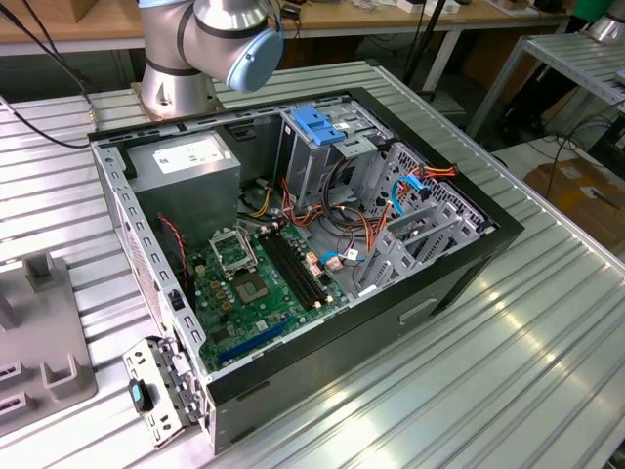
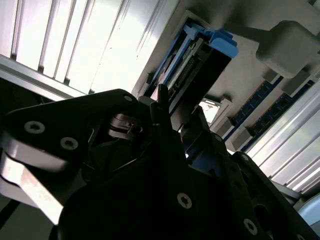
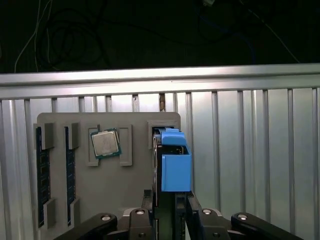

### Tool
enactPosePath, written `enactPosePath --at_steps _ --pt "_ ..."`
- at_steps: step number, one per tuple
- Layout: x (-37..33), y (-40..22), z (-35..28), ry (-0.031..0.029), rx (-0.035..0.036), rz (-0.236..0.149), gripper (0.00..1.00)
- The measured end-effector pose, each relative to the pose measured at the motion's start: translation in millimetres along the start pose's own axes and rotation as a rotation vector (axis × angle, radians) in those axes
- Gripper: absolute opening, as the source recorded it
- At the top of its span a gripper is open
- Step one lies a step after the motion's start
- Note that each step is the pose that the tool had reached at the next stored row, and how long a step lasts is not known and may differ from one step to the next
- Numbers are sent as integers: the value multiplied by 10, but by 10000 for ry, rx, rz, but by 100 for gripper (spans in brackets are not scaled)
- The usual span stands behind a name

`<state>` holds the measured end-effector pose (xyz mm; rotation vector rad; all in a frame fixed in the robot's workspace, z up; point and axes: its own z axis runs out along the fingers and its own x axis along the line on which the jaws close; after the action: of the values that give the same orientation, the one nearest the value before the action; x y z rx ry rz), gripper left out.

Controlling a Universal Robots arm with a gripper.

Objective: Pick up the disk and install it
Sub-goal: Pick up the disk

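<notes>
The disk stands on edge with its blue side rail facing the first wrist view, at the open slot of a grey parts holder. My gripper is shut on the disk, one black finger on each flat face. In the second wrist view the disk runs away from the gripper, showing its connector edge and blue rail end. I cannot tell whether the disk still rests in the slot or hangs just above it.
The holder also carries a processor chip and two memory sticks. In the exterior view an open computer case lies on the ribbed metal table, with a blue-topped drive cage, a grey power supply and a green motherboard.
</notes>
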<state>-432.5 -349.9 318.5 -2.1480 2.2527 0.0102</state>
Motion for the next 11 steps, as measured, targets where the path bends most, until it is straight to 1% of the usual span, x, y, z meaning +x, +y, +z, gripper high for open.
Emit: enactPosePath --at_steps 8,9,10,11 --pt "0 0 1 -2 2 -11 36" --pt "0 0 1 -2 1 -12 44" --pt "0 0 7 -2 2 -14 44" --pt "4 0 31 -2 1 -14 44"
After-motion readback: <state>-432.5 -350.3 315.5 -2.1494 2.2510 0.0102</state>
